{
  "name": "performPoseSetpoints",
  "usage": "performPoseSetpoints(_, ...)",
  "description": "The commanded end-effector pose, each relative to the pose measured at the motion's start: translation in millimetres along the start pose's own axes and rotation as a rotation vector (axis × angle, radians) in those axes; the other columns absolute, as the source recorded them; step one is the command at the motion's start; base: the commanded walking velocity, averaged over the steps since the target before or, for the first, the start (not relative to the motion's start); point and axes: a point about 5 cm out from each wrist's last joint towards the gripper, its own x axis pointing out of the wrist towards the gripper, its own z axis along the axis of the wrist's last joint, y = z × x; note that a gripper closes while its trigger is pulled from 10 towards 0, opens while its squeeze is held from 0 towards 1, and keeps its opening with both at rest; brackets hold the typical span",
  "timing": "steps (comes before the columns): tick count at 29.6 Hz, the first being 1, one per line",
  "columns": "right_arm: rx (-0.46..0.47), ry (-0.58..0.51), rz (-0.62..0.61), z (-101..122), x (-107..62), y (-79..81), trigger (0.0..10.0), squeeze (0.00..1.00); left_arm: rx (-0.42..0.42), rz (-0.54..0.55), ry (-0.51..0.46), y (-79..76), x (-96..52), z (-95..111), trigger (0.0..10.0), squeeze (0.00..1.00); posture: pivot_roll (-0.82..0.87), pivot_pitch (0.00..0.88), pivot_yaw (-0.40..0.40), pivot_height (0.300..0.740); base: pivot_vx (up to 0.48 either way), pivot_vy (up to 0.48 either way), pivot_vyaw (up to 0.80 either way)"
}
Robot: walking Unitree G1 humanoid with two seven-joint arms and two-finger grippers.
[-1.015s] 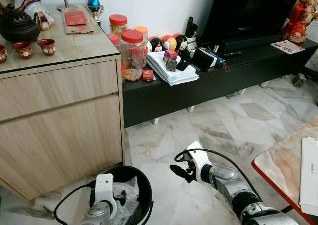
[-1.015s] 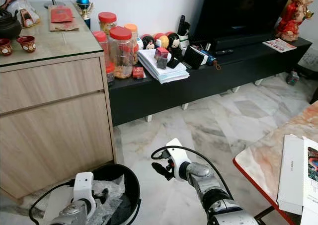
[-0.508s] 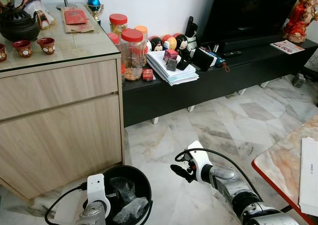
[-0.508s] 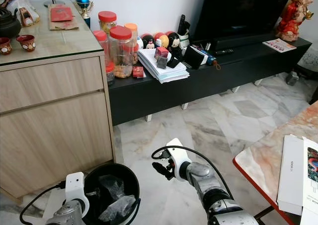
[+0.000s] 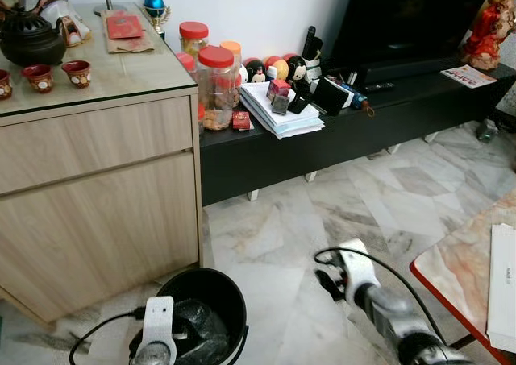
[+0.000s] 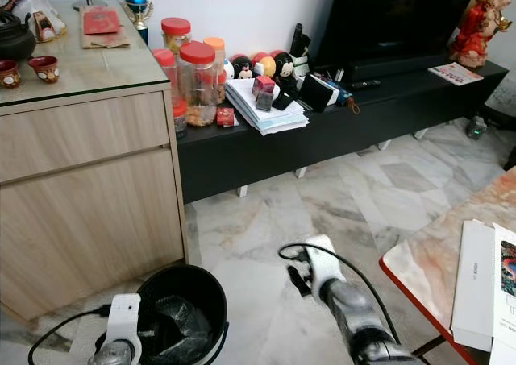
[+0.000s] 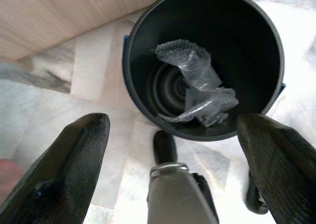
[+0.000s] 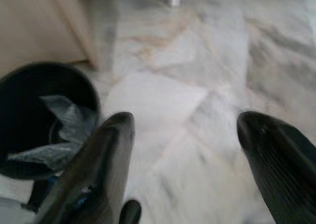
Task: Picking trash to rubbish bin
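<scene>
Two grippers, both with fingers spread wide and nothing between them. Left gripper point(image 7: 173, 130) hangs above the black rubbish bin point(image 7: 266, 41); its wrist view looks straight down the bin's mouth, where a crumpled piece of clear plastic wrap point(image 7: 197, 85) lies against the inner wall over the ridged bottom. From the head camera the same bin point(image 5: 230, 288) sits on the marble floor point(image 5: 379, 196) just beside the corner of the wooden drawer cabinet point(image 5: 97, 188), the left wrist's white housing low in front of it, and the plastic reads only as a dull grey patch inside. Right gripper point(image 8: 185, 135) is held over bare floor, apart from the bin, to its right; its wrist view is blurred but catches the bin and plastic off to one side. Head views add what the wrist cameras miss: red-lidded jars point(image 5: 214, 87) and a stack of papers point(image 5: 282, 111) on the low black TV console point(image 5: 403, 111), a teapot point(image 5: 31, 41) and small cups on the cabinet top, and a marble-topped table edge point(image 6: 427, 260) at right carrying a white box point(image 6: 472, 280).
</scene>
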Motion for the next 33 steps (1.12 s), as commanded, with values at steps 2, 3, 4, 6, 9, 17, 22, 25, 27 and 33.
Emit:
performPoseSetpoints(2,0.077,0.042,-0.102,-18,-7.4,-15.4,10.0,0.00,0.022,0.011,0.030,-0.9,-3.6,-14,10.0,0.00,-0.10,0.010,-0.155,0.740,0.000,0.000,0.00)
performPoseSetpoints(3,0.106,0.056,-0.121,-24,-9.5,-17.3,10.0,0.00,0.026,0.015,0.033,0.2,-4.2,-16,10.0,0.00,-0.10,0.009,-0.152,0.740,0.000,0.000,0.00)
performPoseSetpoints(4,0.142,0.079,-0.143,-33,-12.3,-19.3,10.0,0.00,0.031,0.024,0.036,2.1,-4.9,-19,10.0,0.00,-0.10,0.009,-0.152,0.740,0.000,0.000,0.00)
performPoseSetpoints(6,0.215,0.122,-0.176,-49,-17.1,-20.5,10.0,0.00,0.040,0.045,0.042,6.2,-6.2,-24,10.0,0.00,-0.09,0.011,-0.149,0.740,0.000,0.000,0.00)
performPoseSetpoints(9,0.287,0.157,-0.210,-64,-21.8,-19.4,10.0,0.00,0.048,0.069,0.043,9.6,-7.4,-27,10.0,0.00,-0.10,0.011,-0.148,0.740,0.000,0.000,0.00)
performPoseSetpoints(17,0.382,0.177,-0.246,-84,-28.0,-14.5,10.0,0.00,0.038,0.072,0.031,8.6,-8.8,-29,10.0,0.00,-0.09,0.010,-0.139,0.740,0.000,0.000,0.00)
performPoseSetpoints(22,0.397,0.168,-0.249,-83,-27.6,-14.0,10.0,0.00,0.036,0.064,0.022,6.5,-8.8,-28,10.0,0.00,-0.10,0.011,-0.135,0.740,-0.100,0.000,0.00)
performPoseSetpoints(25,0.403,0.155,-0.246,-81,-26.8,-13.5,10.0,0.00,0.036,0.060,0.021,6.1,-8.7,-28,10.0,0.00,-0.10,0.011,-0.134,0.740,-0.251,0.000,0.00)
performPoseSetpoints(27,0.404,0.153,-0.246,-81,-26.7,-13.4,10.0,0.00,0.036,0.060,0.020,6.1,-8.7,-28,10.0,0.00,-0.10,0.011,-0.134,0.740,-0.251,0.000,0.00)
performPoseSetpoints(33,0.407,0.138,-0.238,-76,-24.3,-12.1,10.0,0.00,0.040,0.048,0.020,4.5,-8.8,-28,10.0,0.00,-0.09,0.000,-0.127,0.740,-0.280,0.000,0.00)
